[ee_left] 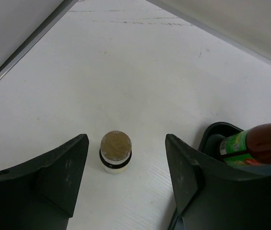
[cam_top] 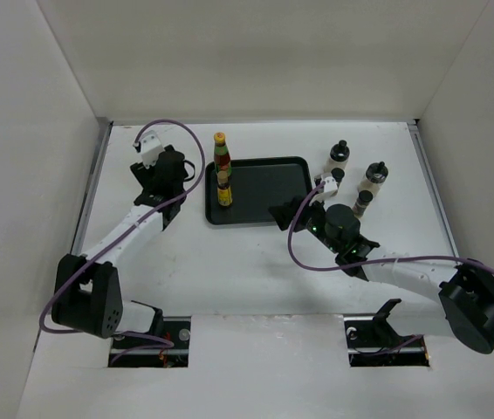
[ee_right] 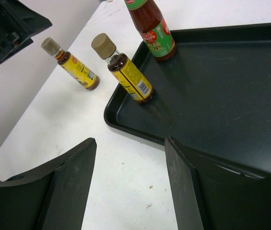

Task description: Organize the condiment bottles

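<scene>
Spread wide and empty, the left gripper (ee_left: 125,143) hangs over a tan-capped, yellow-labelled bottle (ee_left: 116,151) standing on the white table (ee_left: 126,72) just outside the black tray (ee_left: 211,130), nearer one finger than the other. It should centre first, sink past the cap to the body, then close gently, clear of the green-labelled sauce bottle (ee_left: 260,143) in the tray; the right gripper (ee_right: 130,143), also open and empty, hovers near the tray.
</scene>
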